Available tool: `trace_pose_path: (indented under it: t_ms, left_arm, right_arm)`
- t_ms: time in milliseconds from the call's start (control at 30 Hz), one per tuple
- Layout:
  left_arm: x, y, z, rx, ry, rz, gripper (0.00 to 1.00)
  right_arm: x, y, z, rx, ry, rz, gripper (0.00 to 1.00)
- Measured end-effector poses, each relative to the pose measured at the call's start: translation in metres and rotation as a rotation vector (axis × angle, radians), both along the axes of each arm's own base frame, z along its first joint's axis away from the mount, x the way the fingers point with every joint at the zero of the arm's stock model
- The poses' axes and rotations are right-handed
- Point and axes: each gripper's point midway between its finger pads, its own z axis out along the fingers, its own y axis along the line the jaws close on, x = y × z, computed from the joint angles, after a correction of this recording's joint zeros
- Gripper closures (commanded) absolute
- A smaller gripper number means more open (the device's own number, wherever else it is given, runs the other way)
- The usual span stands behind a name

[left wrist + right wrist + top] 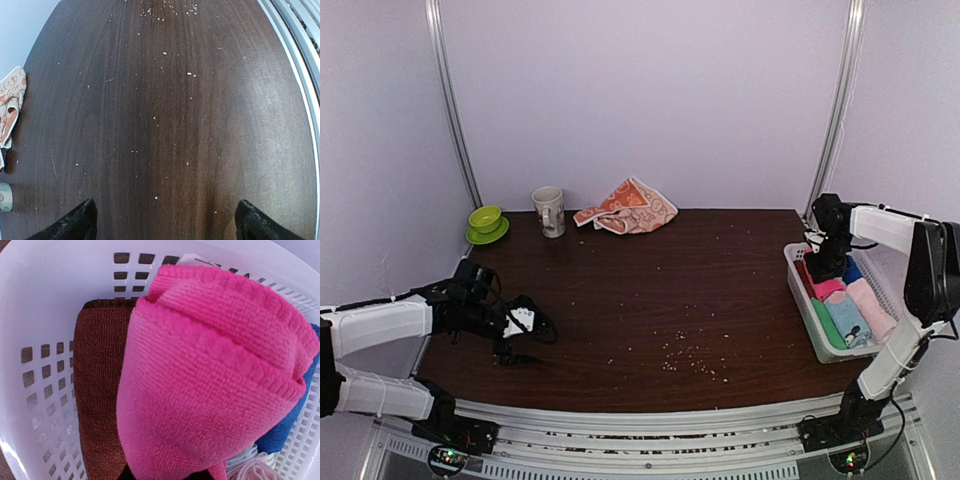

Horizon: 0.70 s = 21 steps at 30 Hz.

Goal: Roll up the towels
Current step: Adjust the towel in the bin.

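The hot pink towel (215,380) bulges out from my right gripper (165,475) and fills most of the right wrist view. The gripper is shut on it, with only dark finger bits showing under its lower edge. From above, that gripper (827,270) reaches down into the far end of the white basket (803,310), onto the pink towel (828,289). The orange bunny-print towel (630,207) lies crumpled at the table's back edge and shows at the left edge (11,107) of the left wrist view. My left gripper (532,340) (165,220) hangs open over bare wood near the left front.
In the basket (50,300) a brown towel (97,390) lies beside the pink one and a blue one (290,420) behind it. Pale pink (873,305), light blue (847,320) and green (828,325) rolls fill the rest. A mug (550,211) and a green cup on a saucer (486,224) stand back left. Crumbs (690,355) dot the table.
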Motion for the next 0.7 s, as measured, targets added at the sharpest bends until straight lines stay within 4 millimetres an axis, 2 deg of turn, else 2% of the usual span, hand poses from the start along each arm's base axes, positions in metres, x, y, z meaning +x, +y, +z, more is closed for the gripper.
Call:
trace_pose_path:
  t_ms: [133, 200, 333, 400, 700]
  left_arm:
    - [-0.0002, 0.0, -0.0001, 0.0, 0.0, 0.0, 0.02]
    - [-0.0003, 0.0, 0.0, 0.0, 0.0, 0.0, 0.02]
    - [-0.0002, 0.0, 0.0008, -0.002, -0.003, -0.001, 0.02]
    - [-0.0002, 0.0, 0.0009, -0.002, -0.003, -0.001, 0.02]
    - [-0.0002, 0.0, 0.0006, -0.001, -0.002, -0.001, 0.02]
  right_arm:
    - [0.0015, 0.0, -0.0052, -0.001, 0.024, 0.0, 0.83]
    - [0.0018, -0.0001, -0.0056, -0.001, 0.03, -0.001, 0.78]
    - [0.0015, 0.0001, -0.005, -0.001, 0.034, 0.0, 0.53]
    - [0.0011, 0.0015, -0.0052, 0.003, 0.036, 0.003, 0.45]
    - [-0.0017, 0.0061, 0.003, 0.02, 0.022, 0.008, 0.37]
